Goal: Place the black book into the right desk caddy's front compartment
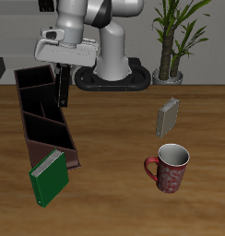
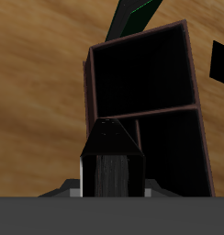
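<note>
The wooden surface [image 1: 114,138] carries everything here. Largest on it is the right desk caddy [image 1: 45,115], a long maroon-brown box with a black inside, running from the back edge towards the front edge; its slanted dividers are hard to separate in the dark interior, and in the wrist view [image 2: 146,101] three sections show, the rest being cut off. Above its middle hangs the gripper [image 1: 62,85], clamped on the black book [image 1: 63,89], which hangs upright over the caddy, clear of the surface; the wrist view shows the book's [image 2: 111,165] white page edges, with the fingers themselves hidden. A green book [image 1: 48,177] stands upright by the caddy's front end. Near the front edge stands a red mug [image 1: 169,167], and farther back a grey book [image 1: 168,116].
</note>
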